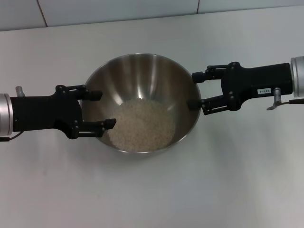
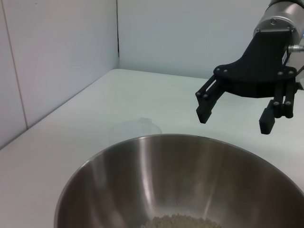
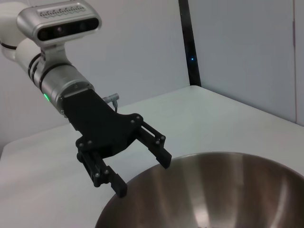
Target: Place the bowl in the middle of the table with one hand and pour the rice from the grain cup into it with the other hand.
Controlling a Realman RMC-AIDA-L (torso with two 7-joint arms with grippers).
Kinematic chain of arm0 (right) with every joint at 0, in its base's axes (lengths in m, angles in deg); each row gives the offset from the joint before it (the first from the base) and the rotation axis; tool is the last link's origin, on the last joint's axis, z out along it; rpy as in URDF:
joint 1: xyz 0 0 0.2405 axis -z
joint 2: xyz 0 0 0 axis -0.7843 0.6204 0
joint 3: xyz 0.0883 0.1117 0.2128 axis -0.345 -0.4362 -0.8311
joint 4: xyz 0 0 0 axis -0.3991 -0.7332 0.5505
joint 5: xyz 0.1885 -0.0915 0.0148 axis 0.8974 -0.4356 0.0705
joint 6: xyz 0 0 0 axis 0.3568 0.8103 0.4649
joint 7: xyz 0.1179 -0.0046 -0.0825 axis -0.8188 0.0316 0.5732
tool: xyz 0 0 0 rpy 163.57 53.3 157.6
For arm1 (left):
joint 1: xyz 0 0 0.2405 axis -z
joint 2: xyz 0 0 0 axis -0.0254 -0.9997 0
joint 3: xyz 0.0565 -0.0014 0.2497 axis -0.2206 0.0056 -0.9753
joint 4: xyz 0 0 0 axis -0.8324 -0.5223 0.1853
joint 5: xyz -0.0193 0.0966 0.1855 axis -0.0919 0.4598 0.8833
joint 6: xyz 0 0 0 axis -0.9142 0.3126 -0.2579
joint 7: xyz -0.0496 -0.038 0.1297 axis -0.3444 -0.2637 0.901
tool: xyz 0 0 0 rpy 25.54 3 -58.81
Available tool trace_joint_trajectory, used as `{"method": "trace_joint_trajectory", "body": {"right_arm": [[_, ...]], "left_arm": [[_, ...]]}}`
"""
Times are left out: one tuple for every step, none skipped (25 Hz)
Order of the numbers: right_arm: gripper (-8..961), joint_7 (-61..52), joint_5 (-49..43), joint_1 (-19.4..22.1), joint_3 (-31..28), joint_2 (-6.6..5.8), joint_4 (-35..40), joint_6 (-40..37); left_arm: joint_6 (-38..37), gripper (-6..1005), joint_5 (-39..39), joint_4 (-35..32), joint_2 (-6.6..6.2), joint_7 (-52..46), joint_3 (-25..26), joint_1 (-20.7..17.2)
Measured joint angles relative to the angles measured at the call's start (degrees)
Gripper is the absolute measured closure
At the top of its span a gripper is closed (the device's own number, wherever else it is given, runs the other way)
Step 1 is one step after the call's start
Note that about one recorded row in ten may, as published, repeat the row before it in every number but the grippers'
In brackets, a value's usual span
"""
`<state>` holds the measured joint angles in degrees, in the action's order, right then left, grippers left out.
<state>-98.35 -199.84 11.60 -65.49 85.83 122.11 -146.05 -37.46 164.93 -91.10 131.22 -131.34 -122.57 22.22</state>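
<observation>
The stainless-steel bowl (image 1: 142, 76) stands on the white table (image 1: 152, 190) near its middle, with a mound of rice (image 1: 142, 123) in its bottom. My left gripper (image 1: 104, 109) is open and empty at the bowl's left rim. My right gripper (image 1: 193, 90) is open and empty at the right rim. The left wrist view shows the bowl (image 2: 166, 175), a little rice (image 2: 180, 222) and the right gripper (image 2: 233, 121) above the far rim. The right wrist view shows the bowl (image 3: 223, 190) and the left gripper (image 3: 143, 175). A faint translucent shape (image 2: 135, 127), perhaps the grain cup, lies beyond the bowl.
White walls stand behind the table (image 1: 118, 9). A dark vertical strip (image 3: 187, 42) runs down the wall in the right wrist view. White tabletop (image 1: 247, 180) lies in front of the bowl and to both sides.
</observation>
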Motion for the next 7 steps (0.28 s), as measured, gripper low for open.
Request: {"method": "trace_joint_trajectory", "body": {"right_arm": [[127,0.01,0.00,0.01,0.01,0.00,-0.07,0.00],[127,0.01,0.00,0.03,0.01,0.00,-0.13,0.00],[127,0.13,0.00,0.05,0.03,0.00,-0.22,0.00],[127,0.19,0.00,0.07,0.03,0.00,-0.26,0.02],[127,0.31,0.00,0.08,0.04,0.00,-0.44,0.13],[127,0.31,0.00,0.08,0.04,0.00,-0.44,0.13],[127,0.38,0.00,0.08,0.05,0.00,-0.50,0.30]], "left_arm": [[0.00,203,0.00,0.00,0.00,0.00,0.00,0.00],[0.00,203,0.00,0.00,0.00,-0.02,0.00,0.00],[0.00,203,-0.01,0.00,0.00,-0.05,0.00,-0.03],[0.00,203,-0.01,0.00,0.00,-0.06,0.00,-0.05],[0.00,203,-0.01,0.00,0.00,-0.06,0.00,-0.09],[0.00,203,-0.01,0.00,0.00,-0.06,0.00,-0.09],[-0.01,203,-0.01,0.00,0.00,-0.06,0.00,-0.11]]}}
